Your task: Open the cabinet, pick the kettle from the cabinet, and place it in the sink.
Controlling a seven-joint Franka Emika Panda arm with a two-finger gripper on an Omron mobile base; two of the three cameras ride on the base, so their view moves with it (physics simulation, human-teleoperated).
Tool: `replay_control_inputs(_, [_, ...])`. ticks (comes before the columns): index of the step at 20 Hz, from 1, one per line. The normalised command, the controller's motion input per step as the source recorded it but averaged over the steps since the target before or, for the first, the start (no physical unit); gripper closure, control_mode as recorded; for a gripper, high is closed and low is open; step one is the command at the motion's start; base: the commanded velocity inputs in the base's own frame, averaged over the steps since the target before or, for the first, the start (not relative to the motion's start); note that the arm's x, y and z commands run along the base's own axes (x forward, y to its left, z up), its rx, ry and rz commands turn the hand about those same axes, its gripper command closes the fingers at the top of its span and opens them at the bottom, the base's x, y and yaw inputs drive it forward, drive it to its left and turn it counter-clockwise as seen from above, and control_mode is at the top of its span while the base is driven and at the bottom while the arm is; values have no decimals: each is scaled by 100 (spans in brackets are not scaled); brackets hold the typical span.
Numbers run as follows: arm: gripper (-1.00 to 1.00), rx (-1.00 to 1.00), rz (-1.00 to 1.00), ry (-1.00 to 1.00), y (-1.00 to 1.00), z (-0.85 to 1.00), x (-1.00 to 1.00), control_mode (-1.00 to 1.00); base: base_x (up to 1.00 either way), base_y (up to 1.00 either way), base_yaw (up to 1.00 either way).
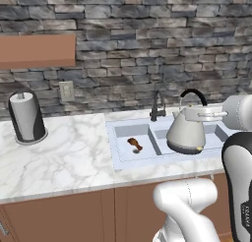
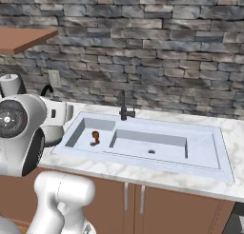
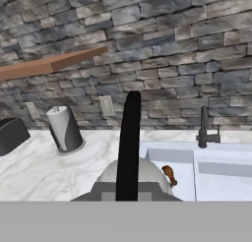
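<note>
My gripper [image 1: 199, 113] is shut on the thin black arched handle of the kettle [image 1: 187, 132], a squat silver-grey cone with a short spout. The kettle hangs upright in the air near the sink [image 1: 123, 134], overlapping its right basin in the left base view. In the right base view my arm hides most of the kettle [image 2: 53, 132], which appears left of the sink [image 2: 205, 152]. The hand view looks down the kettle's black handle [image 3: 129, 147] towards the pale basin [image 3: 224, 174]. I see a reddish-brown wall shelf at the upper left.
A dark faucet [image 1: 156, 107] stands behind the sink. A small brown object [image 1: 134, 144] lies in the left basin. A grey paper roll [image 1: 25, 117] stands on the marble counter [image 1: 69, 157] at the left, and a black appliance [image 3: 11, 135] sits to the left of it.
</note>
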Motion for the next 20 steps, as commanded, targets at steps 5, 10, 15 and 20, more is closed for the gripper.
replay_control_inputs(5, [100,0,0,0,0,0,0,100,23,2,0])
replay_control_inputs(10, [100,0,0,0,0,0,0,100,36,5,0])
replay_control_inputs(15, [100,0,0,0,0,0,0,100,4,0,0])
replay_control_inputs(20, [100,0,0,0,0,0,0,100,0,0,0])
